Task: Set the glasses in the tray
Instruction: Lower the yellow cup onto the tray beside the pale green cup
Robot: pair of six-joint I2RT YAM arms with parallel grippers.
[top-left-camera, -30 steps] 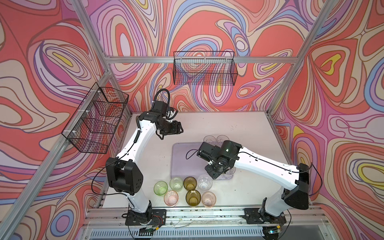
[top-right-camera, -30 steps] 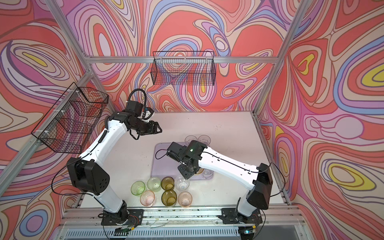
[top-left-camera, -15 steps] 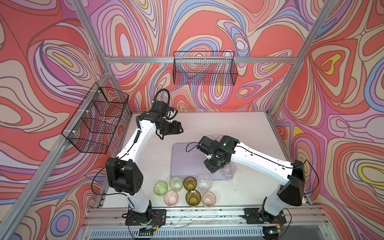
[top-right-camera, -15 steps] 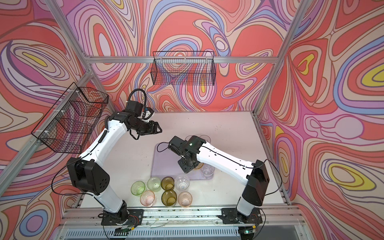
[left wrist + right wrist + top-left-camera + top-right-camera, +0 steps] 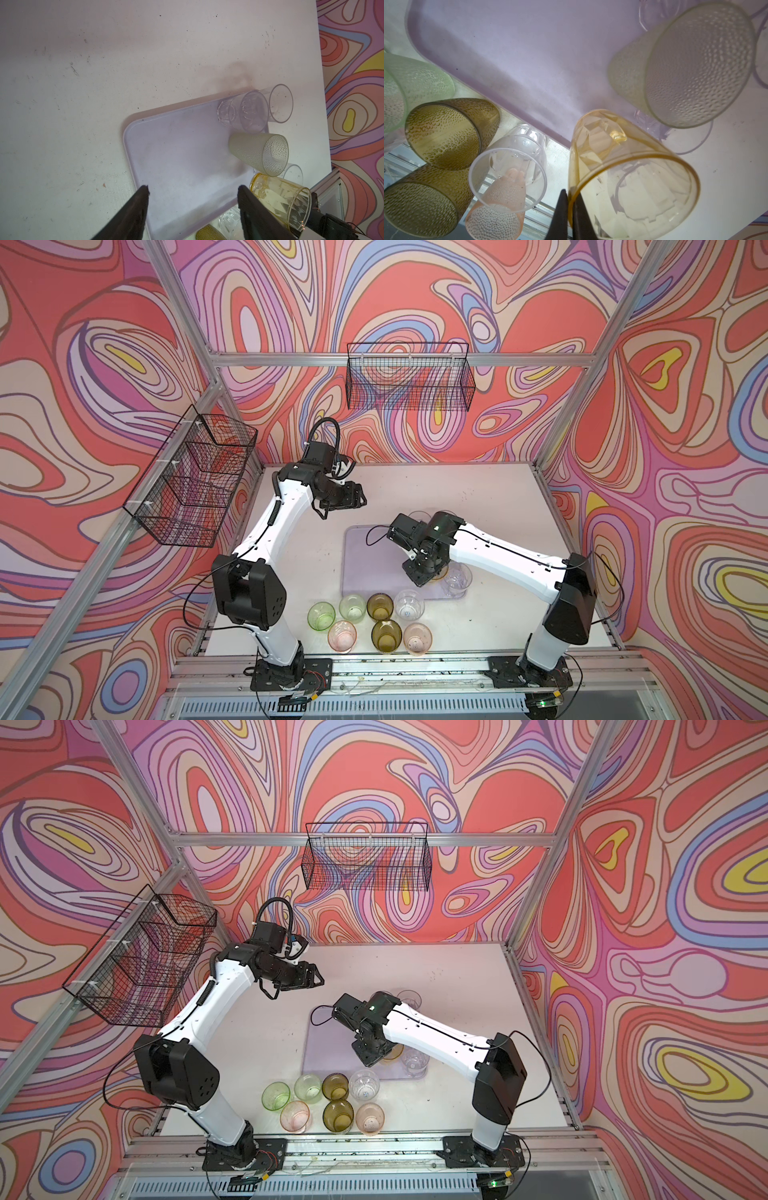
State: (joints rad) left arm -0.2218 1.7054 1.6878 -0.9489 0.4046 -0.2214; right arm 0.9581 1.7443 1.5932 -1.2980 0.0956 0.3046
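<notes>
- Glasses: seven stand upright in a bunch on the near part of the surface, just outside the tray's near edge. They're a mix of green, pale green, olive, clear and pink.
- One more, the amber glass, is in the right claw. The jaws are pinched tight on its rim wall, one finger inside and one outside. It's over the near right part of the tray, and I can't tell if its base is touching down.
- Along the tray's right side there's a pale frosted glass, with a clear glass by the near right corner.
- Two clear glasses sit at the far right corner. Can't tell if both are inside the rim.
- Handling, my guess: these look like thin plastic tumblers, so very light and stiff enough, though the rim probably flexes if you squeeze hard. The smooth clear ones look slippery; the dimpled ones should grip better.
- They're tall for their bases, so a nudge from a neighbour could tip one.
- That rim pinch seems the way to go, since the bunch is packed too tight to get fingers around a body.
- Left claw hangs over the far left of the surface, jaws spread wide, holding nothing.
</notes>
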